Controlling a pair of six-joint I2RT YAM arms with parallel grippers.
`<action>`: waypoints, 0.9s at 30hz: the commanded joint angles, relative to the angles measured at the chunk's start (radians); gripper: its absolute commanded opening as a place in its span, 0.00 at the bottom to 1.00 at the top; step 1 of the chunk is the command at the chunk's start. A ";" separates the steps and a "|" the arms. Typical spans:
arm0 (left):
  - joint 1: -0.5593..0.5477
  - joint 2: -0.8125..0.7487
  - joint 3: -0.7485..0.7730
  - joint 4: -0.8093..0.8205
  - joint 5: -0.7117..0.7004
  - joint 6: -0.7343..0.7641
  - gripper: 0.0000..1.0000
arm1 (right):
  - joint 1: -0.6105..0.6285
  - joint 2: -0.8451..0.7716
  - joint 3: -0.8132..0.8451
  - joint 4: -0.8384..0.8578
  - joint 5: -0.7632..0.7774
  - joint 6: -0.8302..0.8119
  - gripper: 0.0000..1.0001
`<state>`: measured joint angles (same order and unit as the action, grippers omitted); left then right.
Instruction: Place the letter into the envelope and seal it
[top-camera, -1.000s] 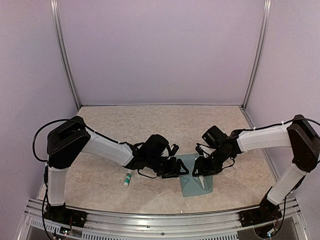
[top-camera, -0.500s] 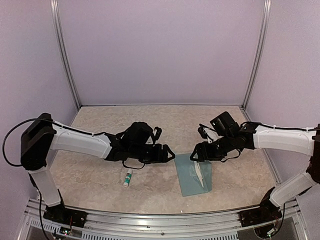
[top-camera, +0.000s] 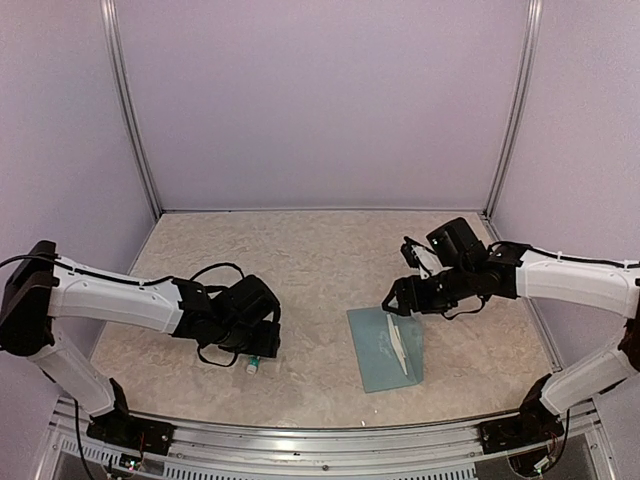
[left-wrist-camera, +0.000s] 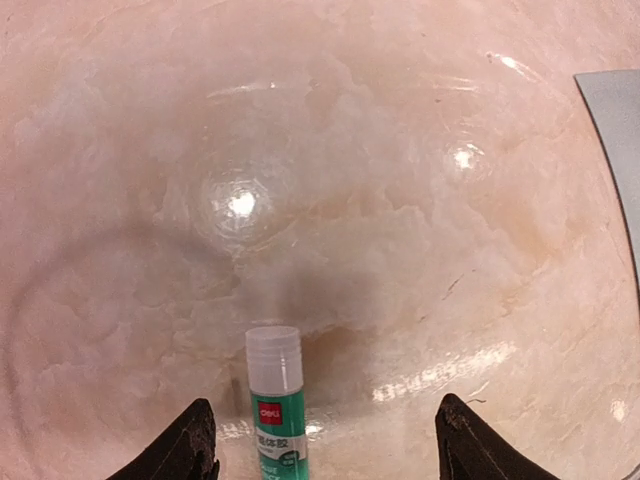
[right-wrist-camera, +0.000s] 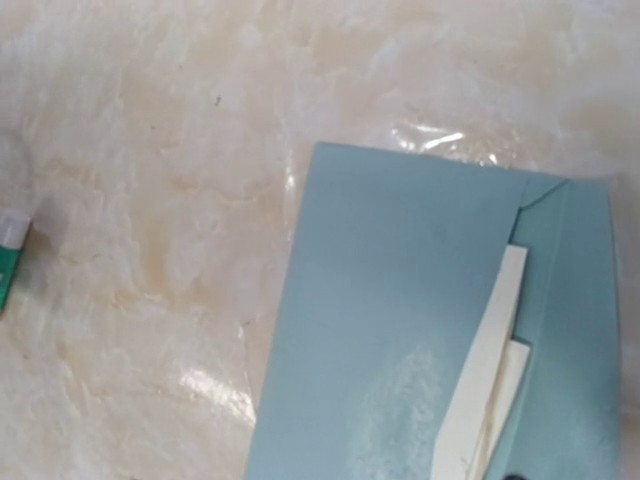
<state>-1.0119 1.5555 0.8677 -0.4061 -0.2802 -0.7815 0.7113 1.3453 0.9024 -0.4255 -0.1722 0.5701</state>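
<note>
The teal envelope (top-camera: 378, 352) lies flat on the table right of centre, also filling the lower right of the right wrist view (right-wrist-camera: 400, 330). A narrow strip of the off-white letter (top-camera: 398, 345) shows along its right part; in the right wrist view the letter (right-wrist-camera: 492, 375) pokes out from under a teal fold. My right gripper (top-camera: 400, 303) hovers over the envelope's far edge, jaws apart and holding nothing; its fingers are outside its own wrist view. My left gripper (left-wrist-camera: 325, 445) is open, low over the table. Between its fingers (left-wrist-camera: 195, 445), close to the left one, lies a green-and-white glue stick (left-wrist-camera: 275, 400).
The glue stick (top-camera: 252, 365) lies at the front left, half under the left gripper (top-camera: 255, 345), and shows at the left edge of the right wrist view (right-wrist-camera: 10, 262). The table is beige marble, with lilac walls round it. The envelope's corner (left-wrist-camera: 615, 130) shows at the right of the left wrist view.
My left arm has swung away from the envelope, left to the glue stick. My right gripper has lifted off the envelope and drawn back a little.
</note>
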 joint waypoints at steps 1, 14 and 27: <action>-0.002 0.000 -0.005 -0.075 -0.086 -0.035 0.71 | 0.003 -0.041 -0.019 0.028 0.007 0.011 0.73; 0.023 0.047 -0.054 0.012 0.008 -0.019 0.51 | 0.003 -0.082 -0.056 0.031 0.013 0.040 0.73; 0.000 0.094 -0.057 -0.002 -0.008 -0.033 0.31 | 0.003 -0.089 -0.053 0.039 0.008 0.045 0.73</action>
<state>-1.0000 1.6283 0.8188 -0.4084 -0.2749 -0.8078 0.7113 1.2804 0.8566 -0.4049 -0.1711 0.6048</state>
